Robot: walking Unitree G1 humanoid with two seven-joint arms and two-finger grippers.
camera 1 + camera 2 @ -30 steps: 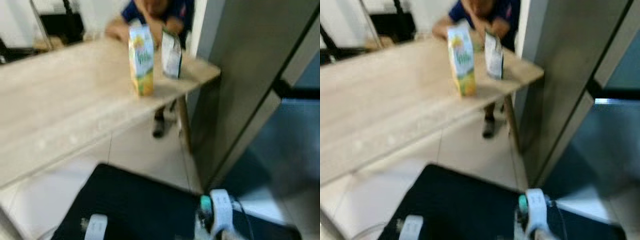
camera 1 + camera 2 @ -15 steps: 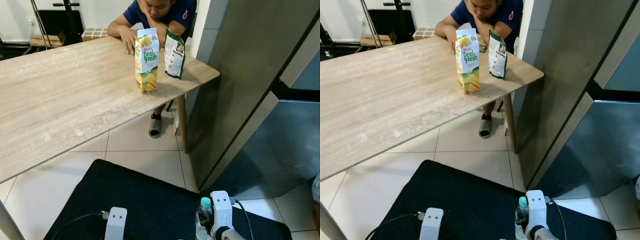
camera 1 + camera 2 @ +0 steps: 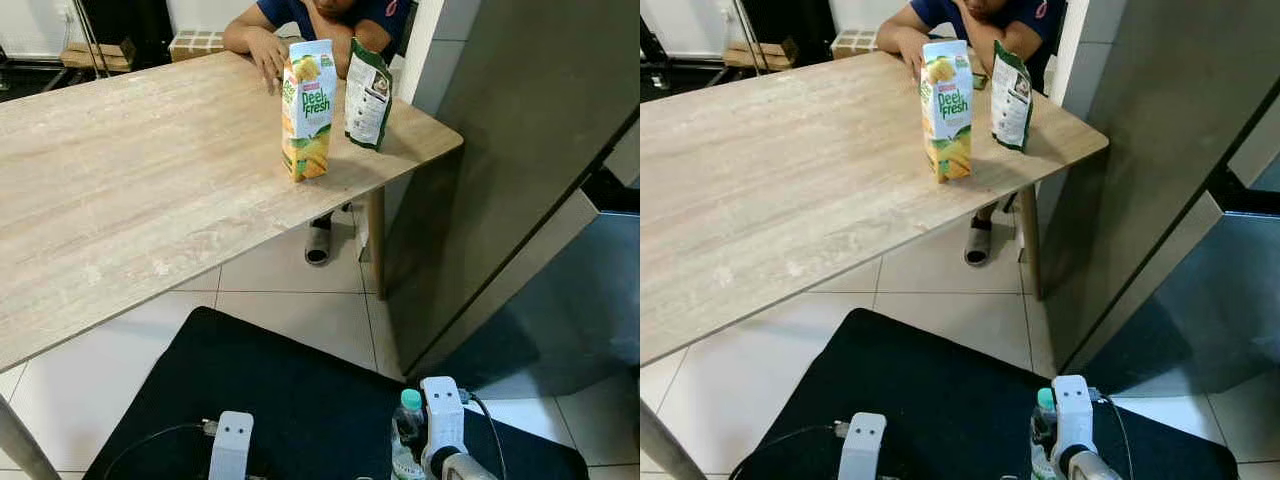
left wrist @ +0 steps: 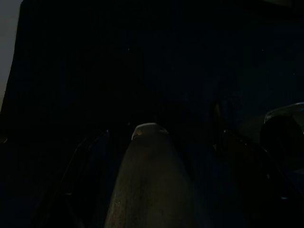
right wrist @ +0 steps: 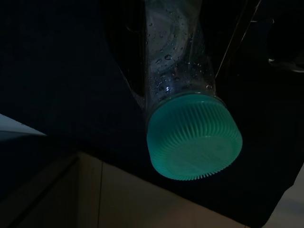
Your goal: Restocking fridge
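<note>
A yellow-green Deel Fresh juice carton (image 3: 308,108) stands upright near the right end of the wooden table (image 3: 130,190). A green pouch (image 3: 367,94) stands just right of it. Low at my right side, my right gripper (image 3: 420,455) is shut on a clear water bottle (image 5: 176,71) with a teal cap (image 3: 411,400). The bottle stands upright. The right wrist view looks along the wet bottle to its cap (image 5: 194,137). My left arm (image 3: 232,445) hangs idle at lower left. Its wrist view is very dark.
A person (image 3: 330,12) sits at the table's far side, one hand (image 3: 268,62) resting behind the carton. The tall grey fridge (image 3: 520,150) rises on the right, close to the table's corner. A black surface (image 3: 280,400) spreads low in front of me over the tiled floor (image 3: 280,290).
The camera has steadied from a blur and shifted, so the table and carton sit higher and further right. The bottle stays in my right gripper.
</note>
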